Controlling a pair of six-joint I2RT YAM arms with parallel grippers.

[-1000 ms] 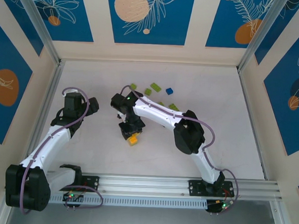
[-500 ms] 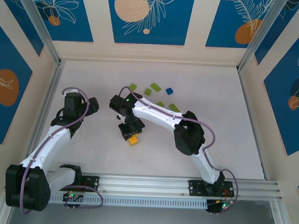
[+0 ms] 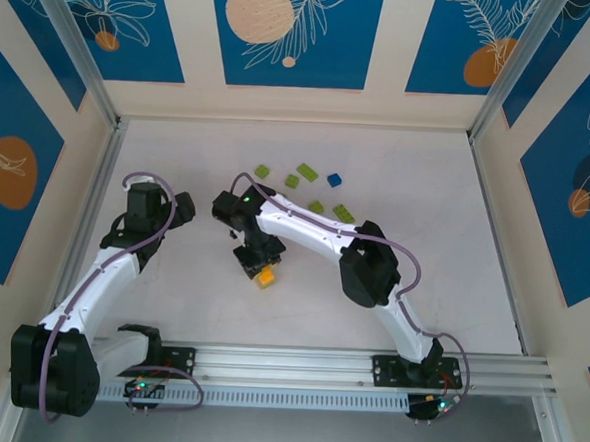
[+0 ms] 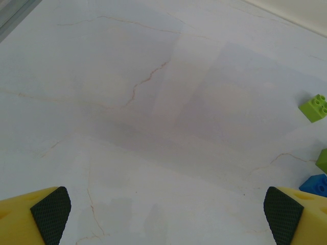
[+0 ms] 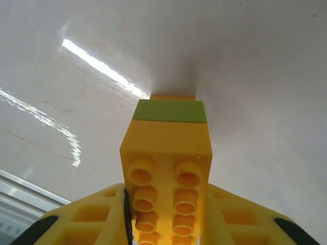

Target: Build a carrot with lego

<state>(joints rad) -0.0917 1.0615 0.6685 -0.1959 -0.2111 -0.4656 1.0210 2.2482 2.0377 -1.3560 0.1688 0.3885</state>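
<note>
The right gripper is at the middle of the table, a little left of centre, and it pinches the lego stack between its 2 yellow fingers, 1 on each long side.

In the right wrist view the stack is an orange brick with 2 rows of studs turned toward the camera. Beyond it come a thin lime green layer and then a narrow orange edge at the far end. The long axis lies level, across the direction the fingers point, with the layers stacked down toward the table surface. I cannot tell if the bottom touches the table or is just above it. From the top view, the orange end comes out of the gripper toward the near edge and slightly to the right.

The loose lime green bricks, 5 of them, and 1 blue brick lie on the far half of the table, apart from the stack.

The left gripper is spread wide with nothing between its pads. It is over bare table to the left of the right gripper.
</note>
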